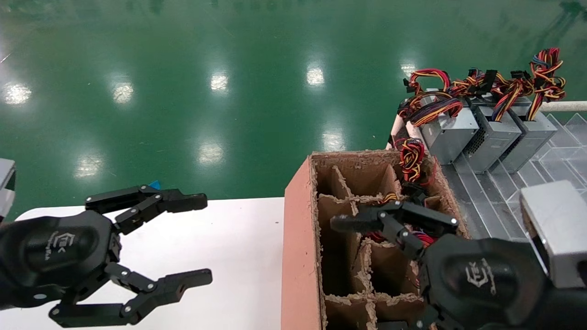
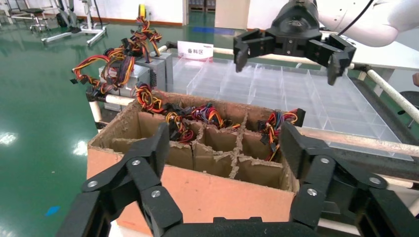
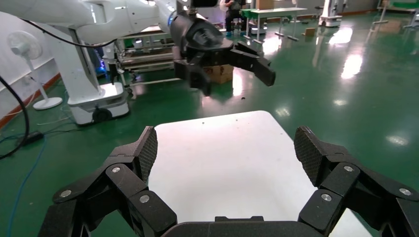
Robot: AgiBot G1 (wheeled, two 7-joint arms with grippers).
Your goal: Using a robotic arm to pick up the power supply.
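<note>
We see the right gripper, fingers released, above the cardboard box; power supplies stand well beyond them. The left gripper's fingers hang released over the worktop.

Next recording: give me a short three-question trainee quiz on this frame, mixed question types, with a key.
1. True or false: the right gripper holds a power supply.
2. How many power supplies stand on the clear tray?
3. The left gripper hovers over: A) the cardboard box B) the white table C) the tray.

Key: 1 false, it is open and empty above the box. 2 three. 3 B.
</note>
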